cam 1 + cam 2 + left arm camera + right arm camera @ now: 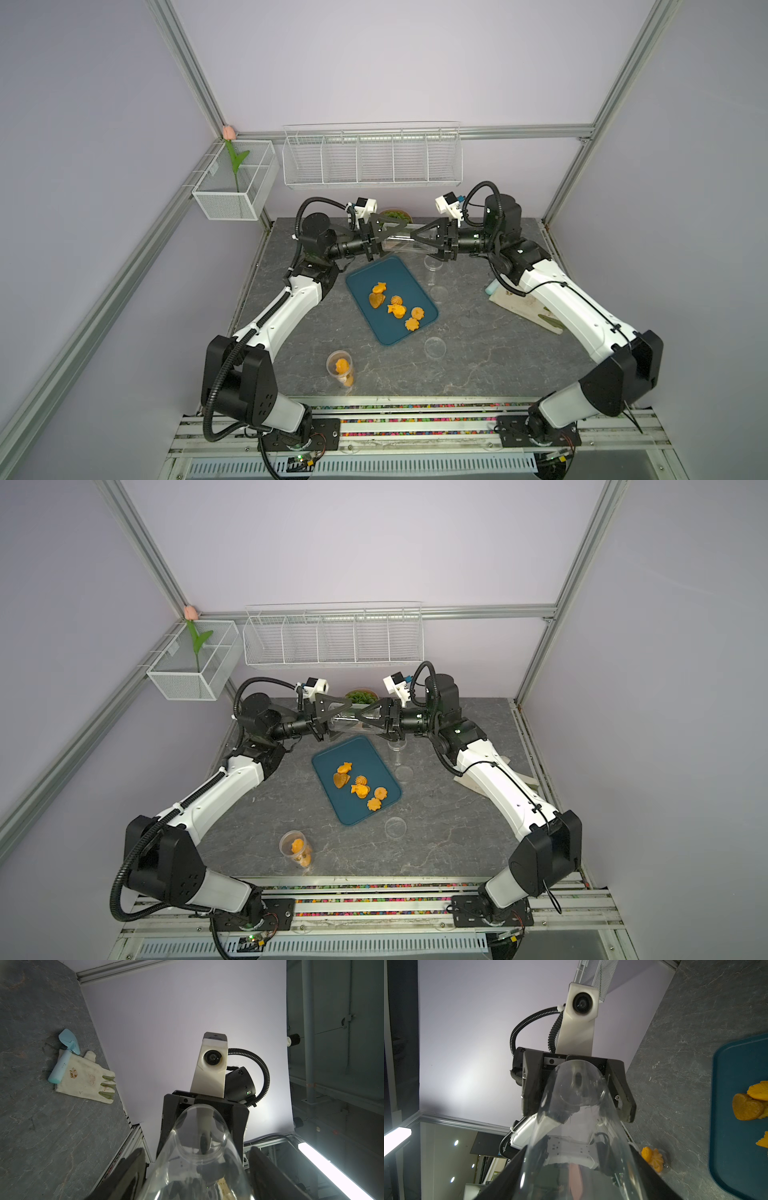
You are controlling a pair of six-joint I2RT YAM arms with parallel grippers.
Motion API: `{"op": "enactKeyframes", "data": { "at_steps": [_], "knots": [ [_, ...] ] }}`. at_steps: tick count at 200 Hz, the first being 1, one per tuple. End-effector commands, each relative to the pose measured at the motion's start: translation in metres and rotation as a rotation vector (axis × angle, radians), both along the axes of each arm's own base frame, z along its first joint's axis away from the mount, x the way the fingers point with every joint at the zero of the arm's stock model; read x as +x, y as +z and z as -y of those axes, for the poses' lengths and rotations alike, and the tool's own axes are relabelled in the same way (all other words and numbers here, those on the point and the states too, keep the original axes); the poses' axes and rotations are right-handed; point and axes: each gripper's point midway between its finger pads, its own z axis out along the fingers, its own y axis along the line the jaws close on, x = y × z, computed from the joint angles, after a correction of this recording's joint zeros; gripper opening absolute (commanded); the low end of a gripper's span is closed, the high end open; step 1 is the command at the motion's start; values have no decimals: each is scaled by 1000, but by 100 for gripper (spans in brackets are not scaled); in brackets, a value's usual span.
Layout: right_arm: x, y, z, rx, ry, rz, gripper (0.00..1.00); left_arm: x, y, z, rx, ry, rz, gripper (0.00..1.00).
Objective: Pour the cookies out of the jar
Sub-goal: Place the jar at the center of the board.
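Jar (407, 246) | clear, empty; judged light, stiff, slick | lay level inside left gripper (197, 1148) and right gripper (579, 1147) jaws, could not tell if clamped | best taken mid-wall.

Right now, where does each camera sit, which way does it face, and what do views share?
Top views: stereo head high above the robot's base, looking down at the table and tray; left arm and right arm visible.
Left wrist: on the left arm, facing along the left end effector and clear jar toward the right wrist camera; glove aside.
Right wrist: mirrored, facing along the right end effector and clear jar toward the left wrist camera; tray and cookies aside.
Shared: all views show the clear jar.
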Motion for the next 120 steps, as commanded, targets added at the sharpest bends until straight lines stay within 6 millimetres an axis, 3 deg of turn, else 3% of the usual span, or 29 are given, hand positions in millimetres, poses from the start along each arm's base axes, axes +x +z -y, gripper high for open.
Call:
{"op": "enactKeyframes", "data": {
  "at_steps": [1, 71, 98, 120],
  "knots": [
    [-4, 7, 5, 7, 15, 4, 70, -3, 1, -1, 9, -17, 14, 78],
    [-6, -4, 28, -23, -22, -10, 69, 15, -3, -26, 20, 83, -3, 81],
    [-14, -12, 46, -80, -47, -11, 69, 21, -21, -42, 107, 158, -27, 81],
    [-25, -24, 63, -162, -66, -24, 69, 19, -46, -56, 317, 239, 1, 81]
  ]
}}
